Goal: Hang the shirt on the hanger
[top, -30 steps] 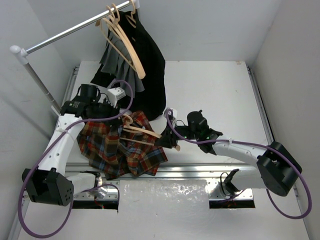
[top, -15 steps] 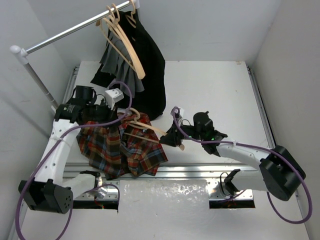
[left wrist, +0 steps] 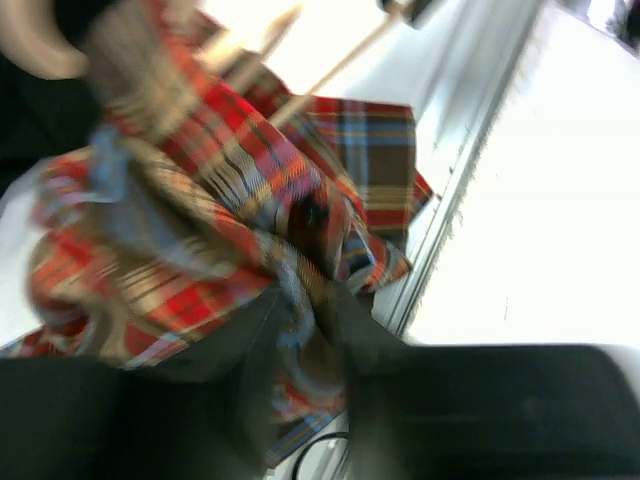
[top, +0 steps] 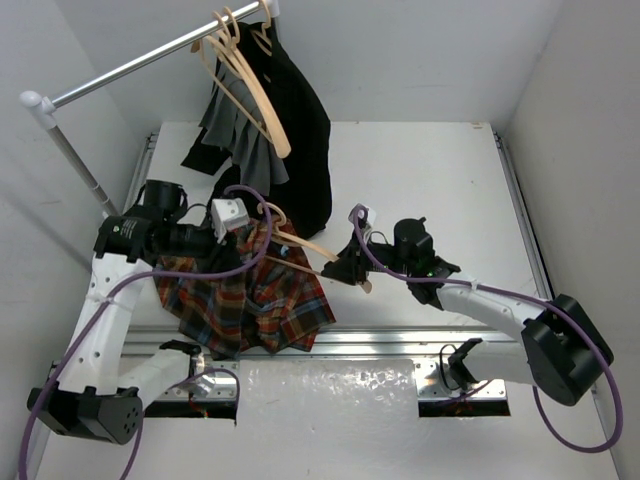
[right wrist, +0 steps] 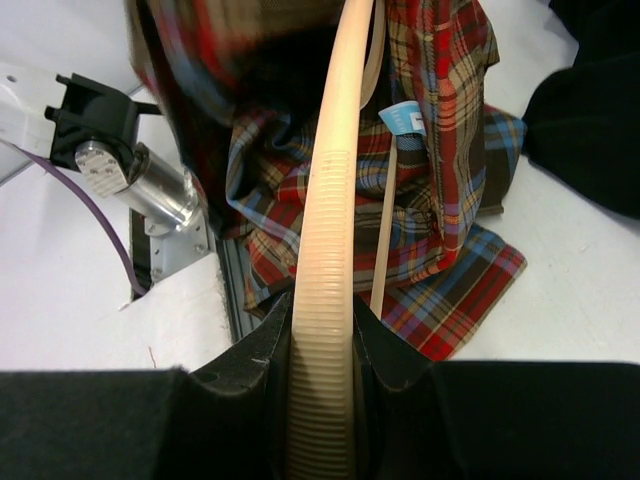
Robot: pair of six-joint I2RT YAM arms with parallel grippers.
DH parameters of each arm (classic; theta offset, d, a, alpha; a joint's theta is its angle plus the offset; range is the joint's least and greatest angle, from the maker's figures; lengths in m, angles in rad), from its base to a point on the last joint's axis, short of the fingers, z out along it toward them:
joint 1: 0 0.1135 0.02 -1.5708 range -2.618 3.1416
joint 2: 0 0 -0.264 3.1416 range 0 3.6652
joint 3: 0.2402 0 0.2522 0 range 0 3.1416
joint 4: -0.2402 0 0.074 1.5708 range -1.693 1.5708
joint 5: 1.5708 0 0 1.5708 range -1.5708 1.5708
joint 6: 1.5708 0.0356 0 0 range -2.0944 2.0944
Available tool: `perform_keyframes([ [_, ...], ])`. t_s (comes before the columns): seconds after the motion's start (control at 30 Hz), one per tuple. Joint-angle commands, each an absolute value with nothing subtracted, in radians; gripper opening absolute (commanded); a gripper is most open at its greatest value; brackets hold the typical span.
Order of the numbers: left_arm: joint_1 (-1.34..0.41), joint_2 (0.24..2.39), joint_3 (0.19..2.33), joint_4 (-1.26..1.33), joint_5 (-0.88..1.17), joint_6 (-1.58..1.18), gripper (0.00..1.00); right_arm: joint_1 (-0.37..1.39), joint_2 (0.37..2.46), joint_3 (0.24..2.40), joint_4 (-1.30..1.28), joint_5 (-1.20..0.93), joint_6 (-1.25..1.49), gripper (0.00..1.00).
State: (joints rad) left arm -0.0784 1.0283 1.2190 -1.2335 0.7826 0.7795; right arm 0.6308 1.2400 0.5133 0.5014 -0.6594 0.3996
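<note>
Two arms reach inward over the white table (top: 430,170), the biggest surface in view, with a metal clothes rail (top: 130,65) slanting over its far left corner. From that rail a black garment (top: 300,130) hangs down to the tabletop, and a smaller grey garment (top: 235,135) hangs just to its left. Several spare hangers (top: 250,90) of pale wood colour hang in front of them.

Next in size is the shirt (top: 250,300), lying bunched on the left half of the table near the front edge. Its lower folds rest on the surface, while its upper part is pulled up into a peak between the two arms.

The hanger (top: 305,245) runs slantwise from that peak toward the right arm. Its hook shows above the plaid cloth, and one curved arm disappears into the fabric. The other arm and the thin crossbar stay bare.

The left gripper (left wrist: 306,305) sits at the top of the peak. Its wrist view is blurred, yet a fold of plaid cloth shows pinched between the dark fingers.

The right gripper (right wrist: 322,330) is clamped on the ribbed end of the hanger's bare arm, one finger on each side.

Smallest of all, a blue label (right wrist: 405,118) shows inside the shirt, beside the crossbar.
</note>
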Motion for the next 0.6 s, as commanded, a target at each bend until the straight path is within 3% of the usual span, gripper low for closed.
perform_keyframes([
  [0.0,-0.133,0.967,1.244,-1.319,0.822,0.899,0.32,0.624,1.238,0.563,0.626,-0.687,0.371,0.00],
  [0.17,-0.169,0.936,1.304,-1.255,0.611,0.872,0.48,0.624,1.233,0.523,0.666,-0.693,0.362,0.00],
  [0.2,-0.169,0.937,1.308,-1.221,0.562,0.827,0.99,0.624,1.233,0.522,0.664,-0.693,0.361,0.00],
  [0.33,-0.169,0.974,1.286,-1.028,0.399,0.749,1.00,0.626,1.241,0.540,0.654,-0.703,0.342,0.00],
  [0.57,-0.166,1.132,1.365,-1.133,0.569,0.688,0.99,0.626,1.232,0.568,0.606,-0.696,0.325,0.00],
])
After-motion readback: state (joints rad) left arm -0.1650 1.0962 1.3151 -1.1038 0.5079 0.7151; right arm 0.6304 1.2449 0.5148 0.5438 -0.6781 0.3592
